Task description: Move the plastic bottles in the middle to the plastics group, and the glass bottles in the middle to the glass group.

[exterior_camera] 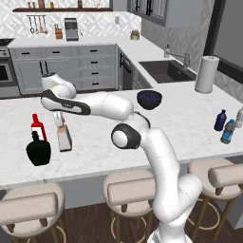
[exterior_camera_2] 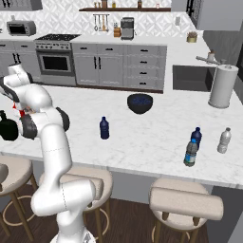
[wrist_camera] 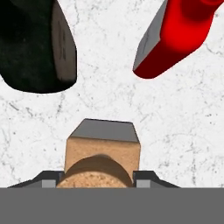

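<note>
one bottle matters now: your gripper point(exterior_camera: 60, 119) is clamped on the cork-stoppered glass bottle point(exterior_camera: 63, 137), standing upright on the counter point(exterior_camera: 180, 118) straight below the fingers, just beside the red bottle point(exterior_camera: 37, 126) and black bottle point(exterior_camera: 38, 151), so you only release.

Home kitchen: marble island point(exterior_camera: 142, 137), stools point(exterior_camera: 133, 190), sink point(exterior_camera: 166, 71), oven point(exterior_camera_2: 55, 61), grey cabinets point(exterior_camera: 95, 66).

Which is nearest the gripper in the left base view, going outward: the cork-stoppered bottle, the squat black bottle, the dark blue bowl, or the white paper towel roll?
1. Cork-stoppered bottle, under the gripper.
2. Squat black bottle, lower left.
3. Dark blue bowl, right, behind the arm.
4. White paper towel roll, far right by the sink.
</note>
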You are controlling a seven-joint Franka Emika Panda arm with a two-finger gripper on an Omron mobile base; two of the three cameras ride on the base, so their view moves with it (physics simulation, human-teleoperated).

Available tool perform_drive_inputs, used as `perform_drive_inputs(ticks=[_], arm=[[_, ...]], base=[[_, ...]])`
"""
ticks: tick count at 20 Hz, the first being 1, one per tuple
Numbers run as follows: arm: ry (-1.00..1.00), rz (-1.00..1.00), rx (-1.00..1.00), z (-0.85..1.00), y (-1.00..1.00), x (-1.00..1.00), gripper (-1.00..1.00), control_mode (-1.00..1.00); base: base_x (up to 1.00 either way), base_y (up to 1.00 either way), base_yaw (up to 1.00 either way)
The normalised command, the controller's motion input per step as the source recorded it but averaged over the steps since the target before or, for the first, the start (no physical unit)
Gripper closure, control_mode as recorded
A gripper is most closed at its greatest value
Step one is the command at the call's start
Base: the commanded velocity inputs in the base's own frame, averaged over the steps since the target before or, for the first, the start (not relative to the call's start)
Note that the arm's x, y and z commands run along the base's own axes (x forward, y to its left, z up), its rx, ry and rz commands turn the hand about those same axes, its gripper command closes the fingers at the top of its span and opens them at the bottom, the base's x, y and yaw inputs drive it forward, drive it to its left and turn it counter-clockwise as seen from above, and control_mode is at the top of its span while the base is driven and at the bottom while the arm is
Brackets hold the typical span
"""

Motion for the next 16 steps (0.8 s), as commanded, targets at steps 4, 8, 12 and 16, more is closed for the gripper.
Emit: perform_drive_inputs(ticks=[4,8,12,16], arm=[[-0.01,0.0,0.0,0.0,0.01,-0.03,1.0,-1.0],[0.0,0.0,0.0,0.0,0.01,0.0,1.0,-1.0],[0.0,0.0,0.0,0.0,0.0,0.0,-1.0,-1.0],[0.0,0.0,0.0,0.0,0.0,0.0,-1.0,-1.0]], base=[[0.0,0.0,0.0],[0.0,0.0,0.0],[0.0,0.0,0.0],[0.0,0.0,0.0]])
